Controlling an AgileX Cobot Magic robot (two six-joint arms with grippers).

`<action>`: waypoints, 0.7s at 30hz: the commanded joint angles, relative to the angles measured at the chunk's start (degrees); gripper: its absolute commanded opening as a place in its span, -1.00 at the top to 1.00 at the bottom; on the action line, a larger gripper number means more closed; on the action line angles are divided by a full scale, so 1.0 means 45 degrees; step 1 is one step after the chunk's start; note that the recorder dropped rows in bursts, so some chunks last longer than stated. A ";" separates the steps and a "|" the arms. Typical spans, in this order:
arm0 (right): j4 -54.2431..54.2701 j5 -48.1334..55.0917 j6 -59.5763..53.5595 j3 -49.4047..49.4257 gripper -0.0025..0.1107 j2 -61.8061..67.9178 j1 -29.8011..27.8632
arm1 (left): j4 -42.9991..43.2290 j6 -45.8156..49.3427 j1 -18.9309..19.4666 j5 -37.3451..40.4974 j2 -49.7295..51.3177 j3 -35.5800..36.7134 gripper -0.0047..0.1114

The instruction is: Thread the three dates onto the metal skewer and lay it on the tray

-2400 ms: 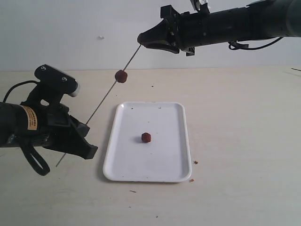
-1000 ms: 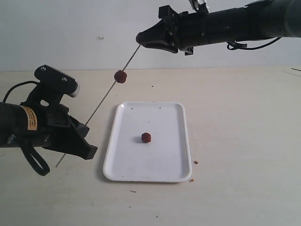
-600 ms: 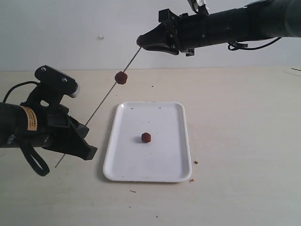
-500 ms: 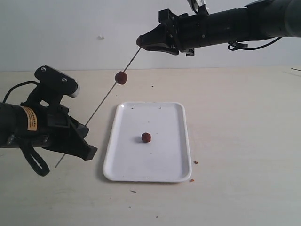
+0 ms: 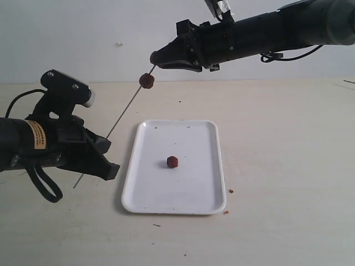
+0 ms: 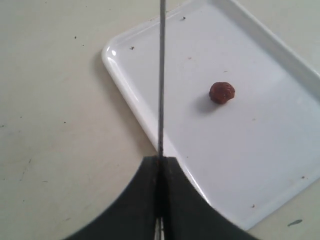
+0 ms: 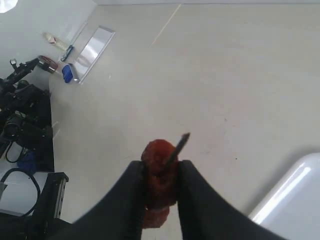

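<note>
The thin metal skewer (image 5: 119,119) slants up across the exterior view, its low end pinched in my shut left gripper (image 5: 102,147). One date (image 5: 146,81) is threaded high on the rod. Just above it, my right gripper (image 5: 155,58) is shut on a second date (image 7: 157,157), and the skewer's tip (image 7: 179,145) pokes out through it. The threaded date (image 7: 155,218) shows just behind the held one. A third date (image 5: 172,161) lies loose in the middle of the white tray (image 5: 205,191). In the left wrist view, my left gripper (image 6: 161,162) clamps the skewer (image 6: 161,75) above the tray's corner (image 6: 117,52), with the loose date (image 6: 222,93) nearby.
Small brown crumbs (image 5: 230,190) lie on the beige table by the tray's near right corner. A white wall rises behind the table. In the right wrist view, dark equipment (image 7: 22,115) and small items sit off past the table's edge.
My right gripper has moved left and down along the skewer, and the tip now goes through its date. The left gripper and skewer have shifted slightly up and right.
</note>
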 commanded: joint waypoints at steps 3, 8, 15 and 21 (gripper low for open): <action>-0.0103 0.0676 -0.0148 -0.0067 0.54 -0.0106 -0.0008 | -0.0097 -0.0231 0.0028 -0.1038 -0.0083 0.0006 0.92; -0.0103 0.0846 -0.0253 -0.0067 0.54 -0.0106 -0.0008 | -0.0097 -0.0263 0.0028 -0.1113 -0.0083 0.0006 0.92; -0.0103 0.1094 -0.0282 -0.0067 0.46 -0.0106 -0.0008 | -0.0097 -0.0291 0.0028 -0.1354 -0.0083 0.0006 0.92; 0.0167 0.1106 -0.0479 -0.0067 -0.04 -0.0106 -0.0008 | -0.0097 -0.0291 0.0028 -0.1349 -0.0083 0.0006 0.92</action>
